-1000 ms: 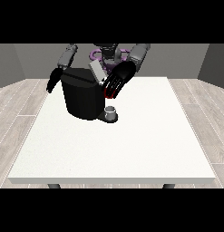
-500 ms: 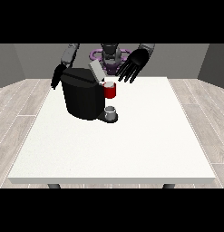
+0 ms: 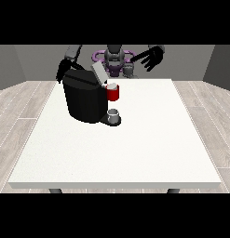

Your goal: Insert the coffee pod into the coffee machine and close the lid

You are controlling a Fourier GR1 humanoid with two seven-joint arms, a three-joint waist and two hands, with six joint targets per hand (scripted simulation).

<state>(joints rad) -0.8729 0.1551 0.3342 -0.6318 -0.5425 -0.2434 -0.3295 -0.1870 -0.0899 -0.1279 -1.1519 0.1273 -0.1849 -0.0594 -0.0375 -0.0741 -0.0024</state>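
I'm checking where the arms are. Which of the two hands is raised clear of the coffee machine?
The hand at the view's right, fingers spread, up beside the robot's torso. The other hand sits low behind the black coffee machine.

We are looking across a large white table (image 3: 135, 153) whose top is filling most of the view, its near edge running along the bottom. Two dark legs (image 3: 55, 190) are showing beneath that edge. Pale grey wood-plank flooring (image 3: 23, 107) is stretching away on both sides. Plain grey walls (image 3: 23, 62) are closing the room behind.
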